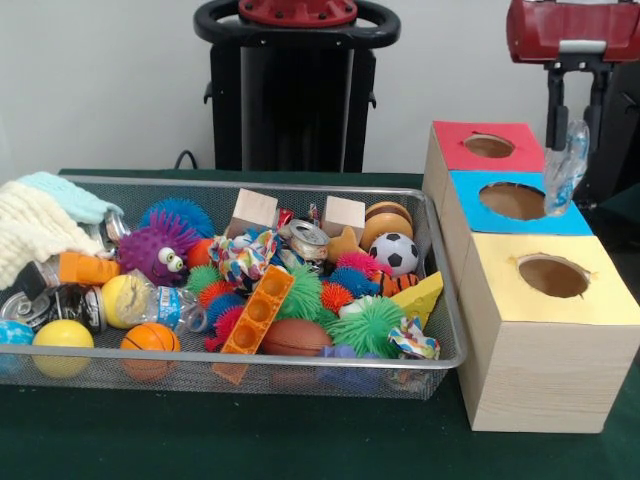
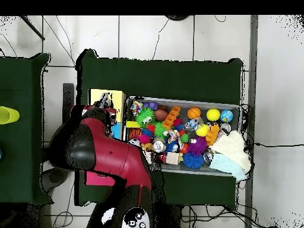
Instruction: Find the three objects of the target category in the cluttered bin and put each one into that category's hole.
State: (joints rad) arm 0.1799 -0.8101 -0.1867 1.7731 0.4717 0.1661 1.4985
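Note:
In the front view my gripper (image 1: 575,118) hangs at the upper right, shut on a crumpled clear plastic bottle (image 1: 564,170). The bottle dangles upright, its lower end in the air above the yellow-topped box. A blue-topped box and a red-topped box (image 1: 487,133) stand behind it, each with its own hole. Another clear bottle (image 1: 165,305) with a blue label lies in the wire mesh bin (image 1: 300,362) at the left. In the overhead view the red arm (image 2: 113,157) hides the gripper and most of the boxes.
The bin is packed with spiky rubber balls, small sports balls, wooden blocks, an orange brick (image 1: 258,308), crushed cans (image 1: 305,238) and a knitted cloth (image 1: 35,225) over its left end. The boxes stand close against the bin's right side.

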